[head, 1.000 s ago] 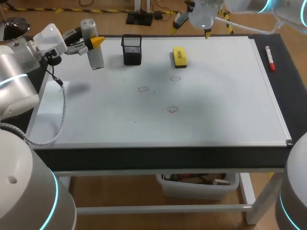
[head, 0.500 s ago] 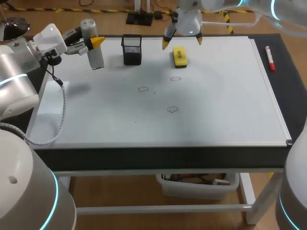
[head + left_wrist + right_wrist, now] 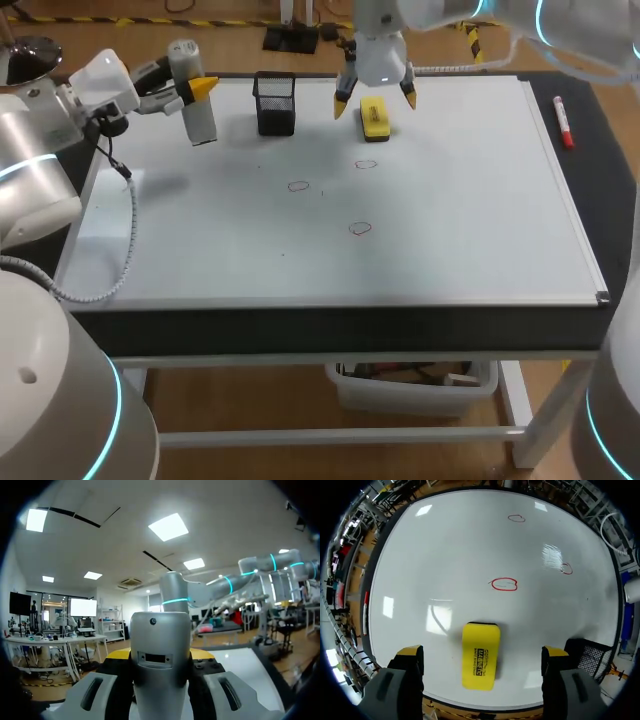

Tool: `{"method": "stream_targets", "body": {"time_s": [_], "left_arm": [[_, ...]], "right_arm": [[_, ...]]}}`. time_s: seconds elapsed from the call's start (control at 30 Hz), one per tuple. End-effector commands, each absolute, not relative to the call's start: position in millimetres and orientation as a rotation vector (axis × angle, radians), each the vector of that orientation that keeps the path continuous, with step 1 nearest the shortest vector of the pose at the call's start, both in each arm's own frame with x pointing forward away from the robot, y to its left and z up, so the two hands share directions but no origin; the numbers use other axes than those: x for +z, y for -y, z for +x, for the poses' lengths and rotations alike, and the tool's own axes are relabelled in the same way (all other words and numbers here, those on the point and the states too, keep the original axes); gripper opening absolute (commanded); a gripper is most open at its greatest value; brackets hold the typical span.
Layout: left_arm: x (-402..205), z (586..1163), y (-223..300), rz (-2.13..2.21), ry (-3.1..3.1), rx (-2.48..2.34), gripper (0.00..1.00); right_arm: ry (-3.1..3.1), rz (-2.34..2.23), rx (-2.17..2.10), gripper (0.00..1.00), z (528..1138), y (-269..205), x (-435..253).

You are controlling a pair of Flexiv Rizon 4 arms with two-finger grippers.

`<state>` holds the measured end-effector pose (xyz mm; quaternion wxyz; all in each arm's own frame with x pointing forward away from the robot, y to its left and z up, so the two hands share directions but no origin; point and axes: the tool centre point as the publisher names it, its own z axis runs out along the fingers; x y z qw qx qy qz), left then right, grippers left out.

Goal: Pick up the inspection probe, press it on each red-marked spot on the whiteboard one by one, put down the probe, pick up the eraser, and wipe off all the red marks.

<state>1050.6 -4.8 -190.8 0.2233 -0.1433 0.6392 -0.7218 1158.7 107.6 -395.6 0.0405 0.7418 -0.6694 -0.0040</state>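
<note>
My left gripper (image 3: 190,88) hangs over the whiteboard's (image 3: 450,220) back left corner, shut on the silver-grey inspection probe (image 3: 197,100), which stands upright in the air. The left wrist view shows that probe (image 3: 161,665) filling the space between the fingers. A yellow eraser (image 3: 374,117) lies at the board's back middle. My right gripper (image 3: 376,103) hovers just above it, open, one yellow tip on each side. From the right wrist the eraser (image 3: 480,655) lies between the wide-apart fingertips (image 3: 410,652), not touched. Three red marks (image 3: 298,186) (image 3: 366,164) (image 3: 360,229) sit mid-board.
A black mesh pen holder (image 3: 274,102) stands just left of the eraser, close to my right gripper's left finger. A red marker (image 3: 563,120) lies on the dark table strip past the board's right edge.
My right arm has come in from the back, moved left and lowered over the eraser, jaws staying wide. The left arm and probe have not moved.
</note>
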Motion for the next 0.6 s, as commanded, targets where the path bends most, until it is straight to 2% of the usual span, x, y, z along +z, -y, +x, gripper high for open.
{"method": "stream_targets", "body": {"time_s": [0.03, 0.6], "left_arm": [[-191, 1051, 5, -0.392, -1.759, -1.994, 0.00], [-191, 1051, 5, -0.392, -1.759, -1.994, 0.00]], "right_arm": [[2.065, 2.311, -0.043, 1.00, 1161, -105, -401], [2.069, 2.299, -0.091, 1.00, 1163, -103, -413]]}}
